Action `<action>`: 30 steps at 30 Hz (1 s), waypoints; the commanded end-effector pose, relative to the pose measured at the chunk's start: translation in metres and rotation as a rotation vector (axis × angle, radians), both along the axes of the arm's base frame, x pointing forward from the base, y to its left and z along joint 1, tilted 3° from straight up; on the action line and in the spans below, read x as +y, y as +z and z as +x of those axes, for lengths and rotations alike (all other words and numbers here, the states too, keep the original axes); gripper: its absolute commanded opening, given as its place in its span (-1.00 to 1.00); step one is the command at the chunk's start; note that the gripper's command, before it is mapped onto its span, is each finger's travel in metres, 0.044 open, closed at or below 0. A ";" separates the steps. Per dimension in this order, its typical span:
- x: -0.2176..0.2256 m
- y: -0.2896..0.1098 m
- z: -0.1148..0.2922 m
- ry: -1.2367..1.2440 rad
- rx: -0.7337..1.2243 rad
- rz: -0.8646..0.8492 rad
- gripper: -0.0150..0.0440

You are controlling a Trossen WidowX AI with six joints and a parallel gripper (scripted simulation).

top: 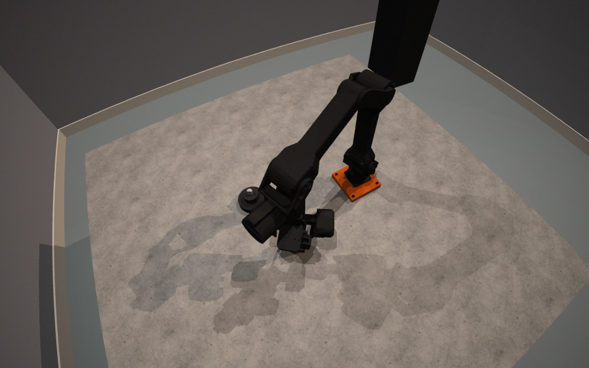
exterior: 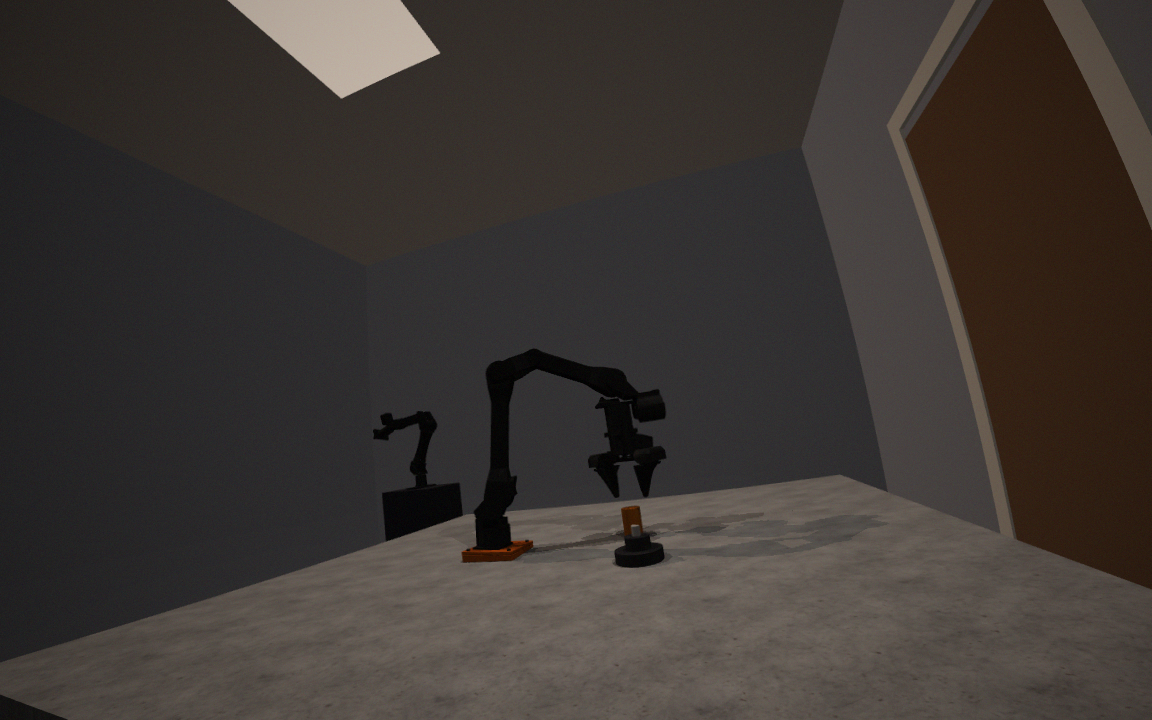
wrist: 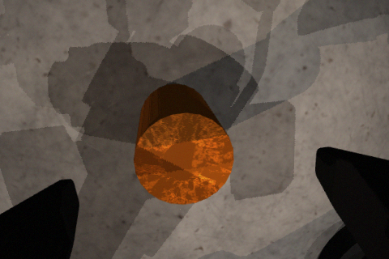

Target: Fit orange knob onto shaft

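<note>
The hand (exterior: pixel 627 490) hangs above the surface (exterior: pixel 741 626) with its two dark fingers spread wide apart and nothing between them. Directly below it, the orange knob (wrist: pixel 184 157) stands upright on the surface, free of any contact; in the wrist view its round top face sits between the fingertips, with clear space on each side. From that view only the top and part of the side wall show, so the hole and its flat cannot be seen.

In the exterior view the knob appears just behind the round pedestal (exterior: pixel 638 554), and the short silver D-shaped shaft (exterior: pixel 634 533) rises in front of its lower part. The knob is not on the shaft: the top view shows the bare shaft tip on the pedestal at about 10 o'clock from the hand, with the knob almost wholly hidden under the wrist. In the wrist view the pedestal's edge peeks in at about 4 o'clock.

Standing the knob upright and backing straight up looks like a regrasp: it probably gives the hand a fresh, squarer hold and a chance to turn the knob so the flats can agree. The fit itself is not yet begun.
</note>
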State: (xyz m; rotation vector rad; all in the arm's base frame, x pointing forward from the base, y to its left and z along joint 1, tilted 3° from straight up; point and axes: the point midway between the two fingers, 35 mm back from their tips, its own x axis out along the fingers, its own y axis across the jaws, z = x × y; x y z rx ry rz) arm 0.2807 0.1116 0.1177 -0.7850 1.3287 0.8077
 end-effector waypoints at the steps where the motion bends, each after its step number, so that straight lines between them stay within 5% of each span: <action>1: -0.002 0.010 -0.004 0.003 0.011 -0.001 1.00; 30: 0.001 -0.037 0.000 0.003 0.011 -0.001 1.00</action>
